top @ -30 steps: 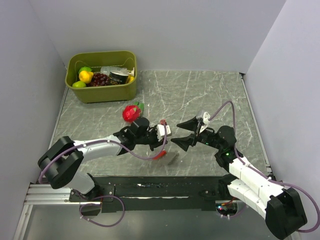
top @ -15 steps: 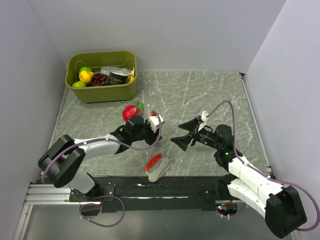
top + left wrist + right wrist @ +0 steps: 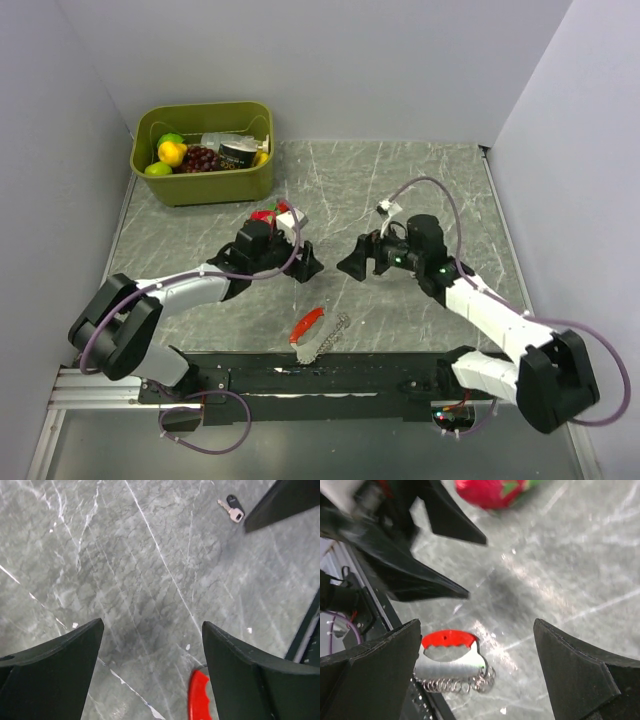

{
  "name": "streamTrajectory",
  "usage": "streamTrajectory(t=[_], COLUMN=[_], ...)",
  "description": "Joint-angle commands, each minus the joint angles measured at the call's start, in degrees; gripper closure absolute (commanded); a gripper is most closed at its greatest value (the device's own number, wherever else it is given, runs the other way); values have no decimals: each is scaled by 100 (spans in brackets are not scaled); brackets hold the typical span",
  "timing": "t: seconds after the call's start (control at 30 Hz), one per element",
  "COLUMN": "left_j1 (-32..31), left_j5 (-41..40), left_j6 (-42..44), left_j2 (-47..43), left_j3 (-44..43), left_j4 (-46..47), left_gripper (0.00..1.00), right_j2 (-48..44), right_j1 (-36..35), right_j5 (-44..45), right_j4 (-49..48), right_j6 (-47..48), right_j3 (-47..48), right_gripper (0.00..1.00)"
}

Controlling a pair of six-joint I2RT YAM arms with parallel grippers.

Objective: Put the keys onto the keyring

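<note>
The keyring lies flat on the grey table near its front edge, a curved red fob [image 3: 307,325] joined to a silvery chain [image 3: 336,330]. The right wrist view shows the fob [image 3: 449,638] and chain [image 3: 455,682] low between my fingers. Only the tip of the fob [image 3: 199,696] shows by my right finger in the left wrist view. A single small key [image 3: 231,509] beside a small black piece lies farther off; I cannot make it out from above. My left gripper [image 3: 305,263] [image 3: 152,625] and right gripper [image 3: 358,263] [image 3: 477,625] face each other behind the keyring, both open and empty.
A red strawberry toy [image 3: 265,214] [image 3: 490,491] sits just behind my left gripper. An olive bin [image 3: 203,185] with fruit and a can stands at the back left. The black mounting rail [image 3: 330,375] runs along the front edge, close to the keyring.
My left gripper opened and let go of the keyring, which dropped to the table near the front edge. The left gripper has since moved away from it, towards the back.
</note>
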State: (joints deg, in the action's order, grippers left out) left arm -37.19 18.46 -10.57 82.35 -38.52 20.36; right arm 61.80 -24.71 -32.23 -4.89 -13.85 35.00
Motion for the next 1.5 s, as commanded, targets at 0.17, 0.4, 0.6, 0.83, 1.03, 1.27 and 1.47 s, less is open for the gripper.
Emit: streamTrajectory(t=[0.17,0.4,0.6,0.83,1.03,1.27,1.47], left_j1=[177,177,177,177,177,177,177], left_j5=[457,141,-26,-114,-202,-264,-308], left_j6=[-1122,-1290,-1193,-1123,-1105,-1097,-1088], left_j2=[-166,-544,-615,-649,-755,-817,-825], left_j3=[-182,196,82,-15,20,64,99], left_j4=[-725,-665,-656,-683,-700,-726,-779], left_gripper=[15,15,16,16,16,16,17], right_j2=[982,1642,2160,2723,2943,2891,2618], right_j1=[-788,-974,-1106,-1212,-1247,-1256,-1115], right_j5=[461,463,340,156,111,418,858], right_j4=[1515,1473,1183,920,910,1130,1473], right_j6=[93,-461,-540,-628,-698,-698,-646], right_j3=[261,-46,15,68,103,287,560], right_gripper=[0,23,35,48,66,100,100])
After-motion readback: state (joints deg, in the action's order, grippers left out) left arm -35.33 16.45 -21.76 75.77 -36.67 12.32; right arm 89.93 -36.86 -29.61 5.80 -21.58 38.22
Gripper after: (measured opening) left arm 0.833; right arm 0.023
